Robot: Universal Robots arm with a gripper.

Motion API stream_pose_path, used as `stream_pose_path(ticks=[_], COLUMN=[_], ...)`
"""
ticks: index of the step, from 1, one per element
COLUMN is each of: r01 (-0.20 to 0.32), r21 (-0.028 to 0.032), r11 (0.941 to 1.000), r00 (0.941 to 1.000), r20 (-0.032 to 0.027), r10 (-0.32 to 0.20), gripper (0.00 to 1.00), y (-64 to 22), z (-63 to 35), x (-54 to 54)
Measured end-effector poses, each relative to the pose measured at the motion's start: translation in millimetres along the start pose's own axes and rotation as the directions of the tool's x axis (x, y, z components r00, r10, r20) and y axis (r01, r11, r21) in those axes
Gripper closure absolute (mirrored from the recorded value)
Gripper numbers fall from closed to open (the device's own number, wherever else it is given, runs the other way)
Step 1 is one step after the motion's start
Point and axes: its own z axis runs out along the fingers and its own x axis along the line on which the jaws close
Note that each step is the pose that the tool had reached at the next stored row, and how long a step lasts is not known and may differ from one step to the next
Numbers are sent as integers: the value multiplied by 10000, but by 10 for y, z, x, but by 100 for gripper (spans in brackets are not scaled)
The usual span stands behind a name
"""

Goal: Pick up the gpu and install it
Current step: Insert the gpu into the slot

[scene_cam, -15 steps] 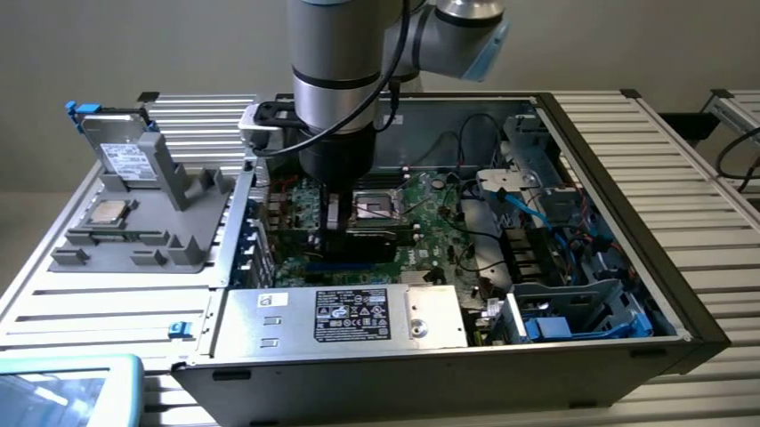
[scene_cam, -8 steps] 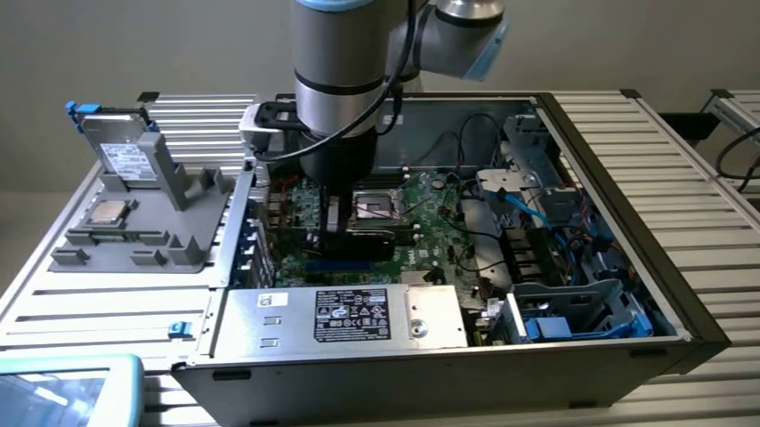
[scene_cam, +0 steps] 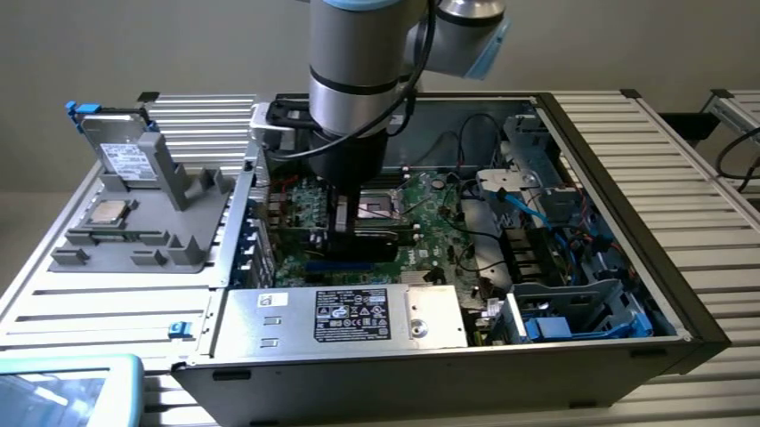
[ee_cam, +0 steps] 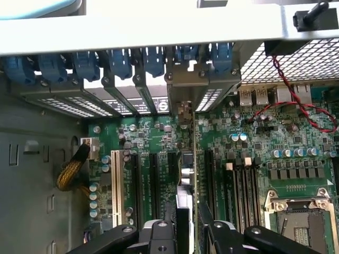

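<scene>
Jaws (ee_cam: 188,225) grip the gpu (ee_cam: 186,174), clamped on either side of its upper edge. In the wrist view the card stands on edge, its thin green board and black heatsink side running straight down toward the motherboard (ee_cam: 254,143), its silver end bracket (ee_cam: 183,79) lying against the rear slot openings beneath a row of blue retention clips (ee_cam: 119,61). The card sits over the expansion slots (ee_cam: 153,180), between a long black slot on one side and the memory sockets on the other; whether its edge connector is fully seated cannot be told.

In the exterior view the arm (scene_cam: 356,80) reaches down into the open computer case (scene_cam: 618,222), the jaws (scene_cam: 362,222) low over the green board near the CPU socket (scene_cam: 383,206), the gpu (scene_cam: 356,238) visible as a dark block under them. The power supply (scene_cam: 344,316) with its label lies at the near wall. On the ribbed surface (scene_cam: 700,151) toward the exterior view's left stands a grey holder (scene_cam: 155,222) carrying a silver drive with blue tabs (scene_cam: 113,147) and a processor chip (scene_cam: 109,212).
</scene>
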Motion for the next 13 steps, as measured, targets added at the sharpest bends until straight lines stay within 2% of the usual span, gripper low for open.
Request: stream_pose_path(ticks=[3,4,5,6,13], r01=[11,11,15,15,34], r21=[10,52,124,139,143], r11=[10000,10000,9999,9999,9999], r00=[10000,10000,10000,10000,10000], r20=[-6,-16,-52,-64,-71], r10=[-11,-11,-14,-14,-33], gripper=[73,73,73,73,73], y=[0,1,2,2,26], z=[0,0,-1,-1,2], x=[0,-1,-6,-9,-62])
